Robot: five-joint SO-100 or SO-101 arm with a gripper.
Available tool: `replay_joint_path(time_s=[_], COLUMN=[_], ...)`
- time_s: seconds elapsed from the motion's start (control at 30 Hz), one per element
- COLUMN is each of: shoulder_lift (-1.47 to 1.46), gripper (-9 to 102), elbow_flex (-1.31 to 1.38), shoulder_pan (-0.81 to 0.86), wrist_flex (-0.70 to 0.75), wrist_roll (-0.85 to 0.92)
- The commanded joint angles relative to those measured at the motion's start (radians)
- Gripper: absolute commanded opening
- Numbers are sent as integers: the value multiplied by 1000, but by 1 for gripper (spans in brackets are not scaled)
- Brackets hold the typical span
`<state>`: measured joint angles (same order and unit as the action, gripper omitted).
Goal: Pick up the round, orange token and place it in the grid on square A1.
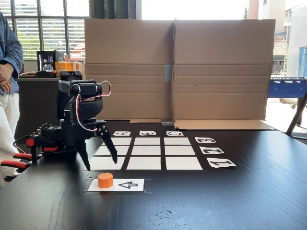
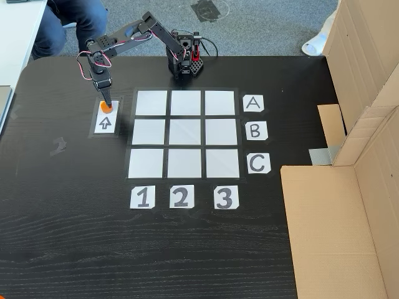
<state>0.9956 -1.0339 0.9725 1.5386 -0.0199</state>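
Strong daylight is pouring through the tall rear windows (image 1: 53, 28) in a fixed view, blowing the glass out to white and laying a pale sheen across the glossy black wooden table (image 1: 249, 191). Both fixed views are staying sharp, evenly lit, with soft shadows.

The orange token (image 1: 105, 180) sits on the left end of the white arrow card (image 1: 125, 185), near the table's front. Above and behind it hangs the black gripper (image 1: 99, 157), jaws spread, pointing down. The grid (image 1: 147, 150) lies to the right, farther back.
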Motion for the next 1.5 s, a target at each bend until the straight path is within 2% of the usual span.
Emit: replay_joint_path(time_s=[0.0, 1.2, 1.47], shoulder_lift=[-8, -221, -230], gripper=[31, 30, 21], elbow_flex=[49, 210, 215], shoulder_pan=[-8, 5, 5], wrist_flex=[-2, -3, -3], wrist_roll=[-8, -11, -11])
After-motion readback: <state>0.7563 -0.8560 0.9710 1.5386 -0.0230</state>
